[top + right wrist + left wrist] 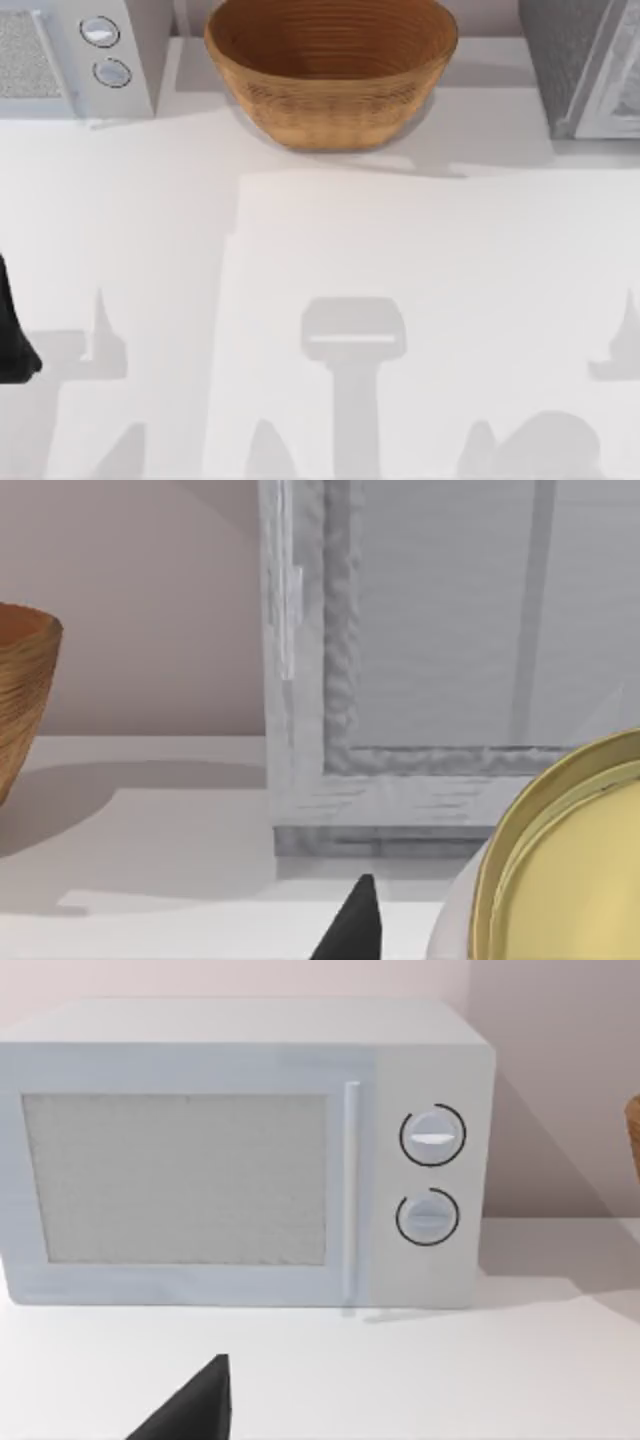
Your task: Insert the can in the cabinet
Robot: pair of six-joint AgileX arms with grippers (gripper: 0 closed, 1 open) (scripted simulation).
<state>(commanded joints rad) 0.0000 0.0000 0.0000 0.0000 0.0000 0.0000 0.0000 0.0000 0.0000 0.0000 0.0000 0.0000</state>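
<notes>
White table holds a basket and microwave; right wrist sees the can by the cabinet, fingers unclear.

My table is white. The ribbed basket is brown, the microwave pale grey-white, the cabinet grey, the can gold-topped.

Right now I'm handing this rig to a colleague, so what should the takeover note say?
Left arm: parked at the table's left edge, facing the microwave.
Right gripper: a dark fingertip shows in its wrist view, close beside the can, facing the cabinet at the table's back right.
Basket: at the back centre.
Done: can is near the cabinet, not inside.
Left: confirm the grip, then insert the can.
</notes>
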